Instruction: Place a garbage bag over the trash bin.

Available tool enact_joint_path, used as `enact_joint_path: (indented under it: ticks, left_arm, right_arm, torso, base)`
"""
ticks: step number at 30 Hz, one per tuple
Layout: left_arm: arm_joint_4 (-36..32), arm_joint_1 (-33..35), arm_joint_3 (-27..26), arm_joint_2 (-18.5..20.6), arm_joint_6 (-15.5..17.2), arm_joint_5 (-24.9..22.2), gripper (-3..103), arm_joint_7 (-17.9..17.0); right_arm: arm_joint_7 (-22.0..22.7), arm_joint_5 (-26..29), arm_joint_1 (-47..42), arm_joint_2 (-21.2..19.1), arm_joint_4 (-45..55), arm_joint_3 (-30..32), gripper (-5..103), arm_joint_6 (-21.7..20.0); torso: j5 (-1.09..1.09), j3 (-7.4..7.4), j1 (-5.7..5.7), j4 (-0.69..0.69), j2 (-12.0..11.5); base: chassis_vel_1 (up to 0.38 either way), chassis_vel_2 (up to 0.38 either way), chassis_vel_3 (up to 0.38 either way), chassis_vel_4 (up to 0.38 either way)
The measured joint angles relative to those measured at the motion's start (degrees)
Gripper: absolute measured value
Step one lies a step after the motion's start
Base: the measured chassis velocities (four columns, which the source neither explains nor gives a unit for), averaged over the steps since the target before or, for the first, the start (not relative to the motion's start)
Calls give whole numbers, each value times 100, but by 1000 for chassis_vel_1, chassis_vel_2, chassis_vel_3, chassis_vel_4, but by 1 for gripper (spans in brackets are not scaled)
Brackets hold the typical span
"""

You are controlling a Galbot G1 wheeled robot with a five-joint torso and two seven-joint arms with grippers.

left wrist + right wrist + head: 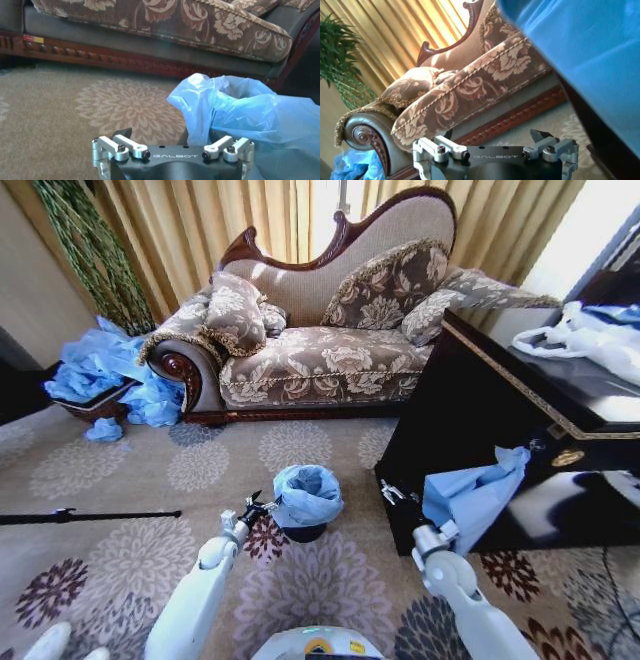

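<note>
Mostly done, the garbage bag [306, 492] draped the trash bin [304, 532], left gripper [254, 508] fingers wide beside it, right gripper [391, 493] fingers wide and empty

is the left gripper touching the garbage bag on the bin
Cannot tell. In the head view the left gripper sits right at the edge of the garbage bag, with no plain gap or contact.

Two glossy white robot arms end in a left gripper [254, 507] and right gripper [391, 493] with black GALBOT-lettered bodies, silver linkages and black screws.
</note>
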Motion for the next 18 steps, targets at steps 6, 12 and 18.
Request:
enact_joint_path:
  ticks: [6, 12, 18]
  left_arm:
    - [39, 143, -109, 43, -73, 72, 100, 0]
    - [329, 147, -135, 66, -199, 106, 100, 3]
    - [764, -33, -122, 27, -304, 114, 100, -31]
  right_arm:
    - [7, -31, 94, 62, -27, -62, 100, -53]
    - [4, -54, -43, 116, -28, 104, 100, -55]
    - [-69, -618, -511, 282, 57, 105, 100, -31]
  torso:
    - [0, 0, 0, 0, 0]
    - [-2, 0, 0, -1, 0]
    - [-1, 0, 0, -3, 0]
  base:
    - [0, 0, 0, 0]
    - [0, 0, 0, 0]
    - [0, 0, 0, 0]
